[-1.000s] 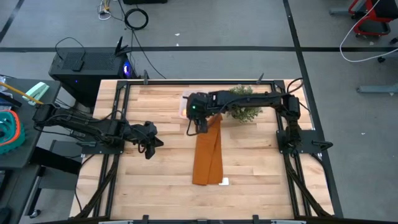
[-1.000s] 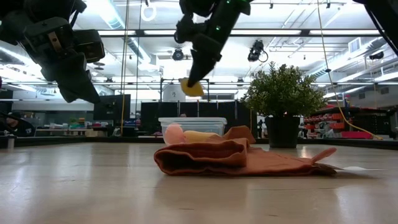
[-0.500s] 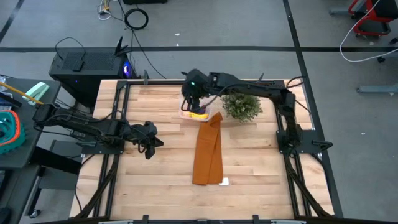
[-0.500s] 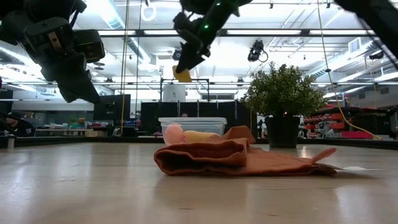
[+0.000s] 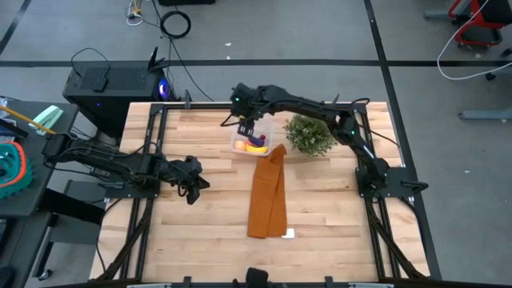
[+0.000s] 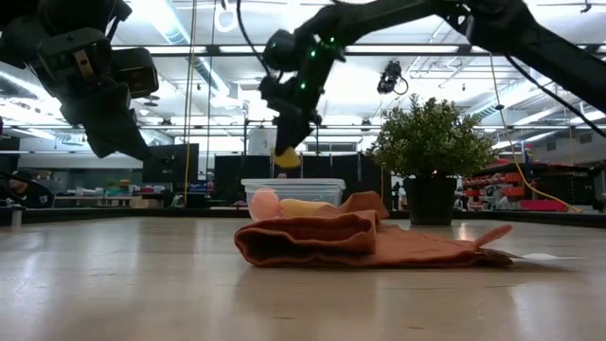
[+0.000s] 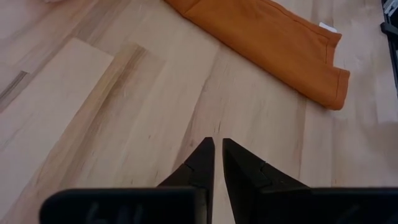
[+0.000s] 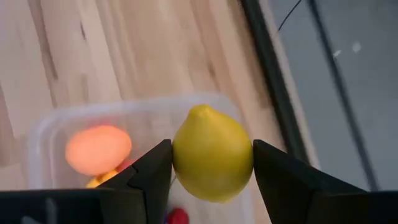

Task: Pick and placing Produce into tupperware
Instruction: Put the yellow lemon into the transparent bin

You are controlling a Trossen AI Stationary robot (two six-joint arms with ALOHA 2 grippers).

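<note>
My right gripper (image 8: 211, 163) is shut on a yellow lemon (image 8: 212, 134) and hangs over the far part of the clear tupperware (image 5: 238, 144), also in the low view (image 6: 294, 191). Inside the tupperware lie a red-orange round fruit (image 8: 98, 149), a yellow piece (image 8: 99, 181) and a small red piece (image 8: 178, 216). My left gripper (image 5: 193, 188) waits shut above the bare table's left half, its fingertips (image 7: 208, 149) almost together, touching nothing. My right gripper pinches the lemon's two opposite sides (image 8: 181, 158) between its two fingers, across its widest part. The fingers slant down from above. The lemon (image 6: 287, 157) is lifted clear, above the tupperware's rim (image 8: 124, 107).
A long orange-brown cloth (image 5: 267, 194) lies down the table's middle, its far end at the tupperware. A green potted plant (image 5: 310, 136) stands right of the tupperware. A pale pink fruit (image 6: 264, 203) lies by the cloth in the low view. Black frame rails (image 5: 152, 128) edge the table.
My right gripper has carried the lemon from above the cloth's far end toward the table's far edge and a little left, until it hangs over the tupperware. It has stayed shut on the lemon and rolled slightly.
</note>
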